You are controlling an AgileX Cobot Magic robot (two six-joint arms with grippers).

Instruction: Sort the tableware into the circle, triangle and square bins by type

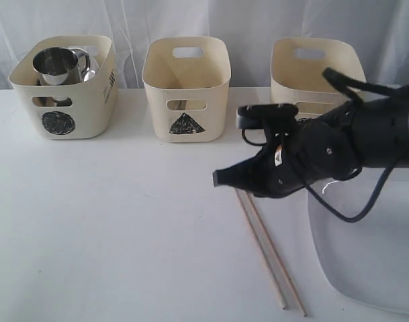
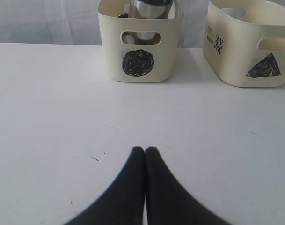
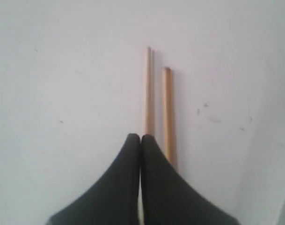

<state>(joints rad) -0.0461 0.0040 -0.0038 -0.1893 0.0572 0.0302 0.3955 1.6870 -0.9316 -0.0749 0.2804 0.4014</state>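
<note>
Chopsticks (image 1: 270,249) lie paired on table (image 1: 123,235) beside plate (image 1: 365,268), well short of bins. Right fingers (image 3: 123,178) pressed together at their near ends, likely for pickup; neither is pinched. Left fingers (image 2: 128,187) closed, empty, idle facing circle bin (image 2: 109,47).

Chopsticks (image 1: 275,251) L of plate (image 1: 372,248)

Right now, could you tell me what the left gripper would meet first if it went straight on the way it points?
Probably the circle bin: the left gripper, fingers shut, points across bare table at its front wall.
</note>
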